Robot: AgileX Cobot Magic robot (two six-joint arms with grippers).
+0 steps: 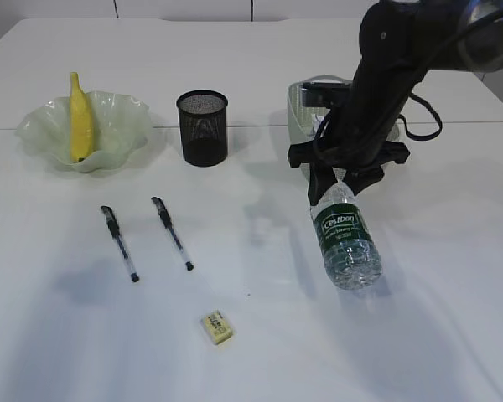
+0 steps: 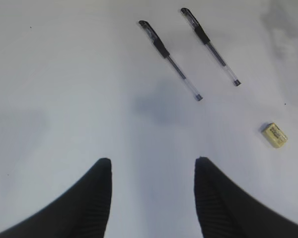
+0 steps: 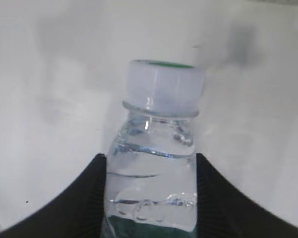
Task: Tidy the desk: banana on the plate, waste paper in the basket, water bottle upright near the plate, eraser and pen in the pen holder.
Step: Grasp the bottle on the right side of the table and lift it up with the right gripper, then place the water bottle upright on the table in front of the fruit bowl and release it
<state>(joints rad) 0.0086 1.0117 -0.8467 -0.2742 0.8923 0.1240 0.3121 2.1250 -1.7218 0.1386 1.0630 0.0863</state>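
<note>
A clear water bottle (image 1: 345, 239) with a green label hangs tilted above the white table, cap towards the back. My right gripper (image 1: 335, 182) is shut on its shoulder just below the cap; in the right wrist view both fingers (image 3: 151, 159) press the bottle (image 3: 154, 144). A yellow banana (image 1: 80, 117) lies in the pale green plate (image 1: 33, 126). Two black pens (image 1: 120, 243) (image 1: 172, 233) and a yellow eraser (image 1: 217, 327) lie on the table. My left gripper (image 2: 153, 166) is open and empty above bare table, short of the pens (image 2: 170, 59) (image 2: 211, 47) and eraser (image 2: 275, 135). Waste paper is not clearly visible.
A black mesh pen holder (image 1: 203, 127) stands at the back centre. A pale basket (image 1: 300, 117) stands behind my right arm, mostly hidden by it. The table's far edge runs behind them.
</note>
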